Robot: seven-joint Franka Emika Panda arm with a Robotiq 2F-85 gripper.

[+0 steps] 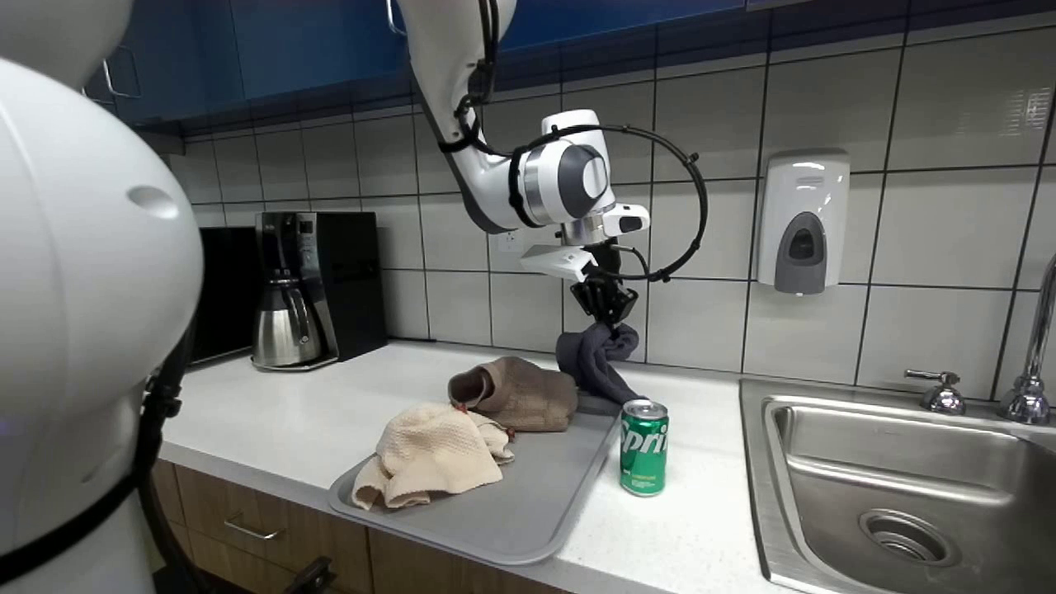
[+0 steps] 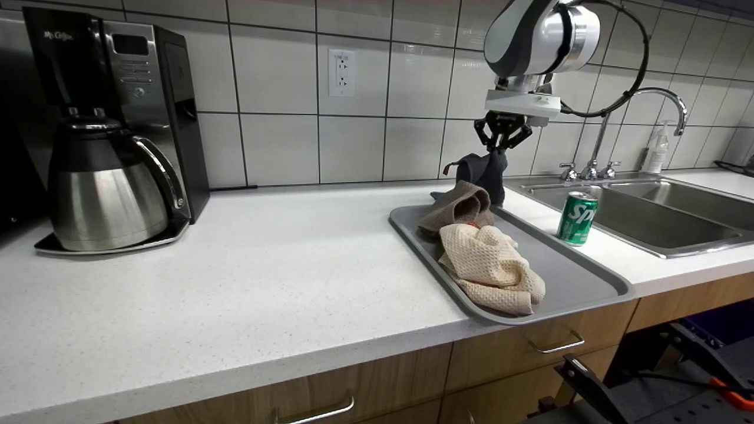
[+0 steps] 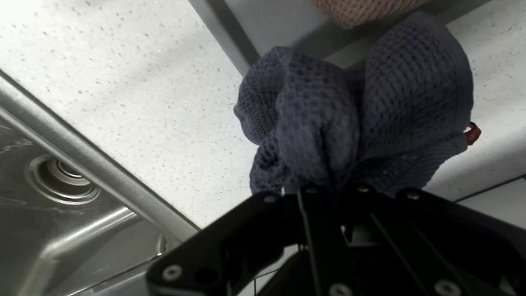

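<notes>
My gripper [image 1: 610,324] is shut on a dark blue-grey cloth [image 1: 596,356], pinched near its top. The cloth hangs bunched below the fingers, above the back end of a grey tray [image 1: 528,516]; whether its lower end touches anything I cannot tell. In the wrist view the cloth [image 3: 318,115] spreads out beyond the jaws, with a small red loop [image 3: 473,133] at one side. The pinched part is hidden between the dark fingers. A rolled brown cloth [image 2: 453,206] and a crumpled cream cloth [image 2: 492,271] lie on the tray, close beneath the held one.
A green Sprite can [image 1: 643,450] stands upright on the counter, between the tray and a steel sink [image 1: 755,462]. The tiled wall [image 1: 701,322] rises close behind the gripper, with a soap dispenser [image 1: 804,223] on it. Farther along is a coffee maker [image 2: 147,118] with its steel carafe [image 2: 109,188].
</notes>
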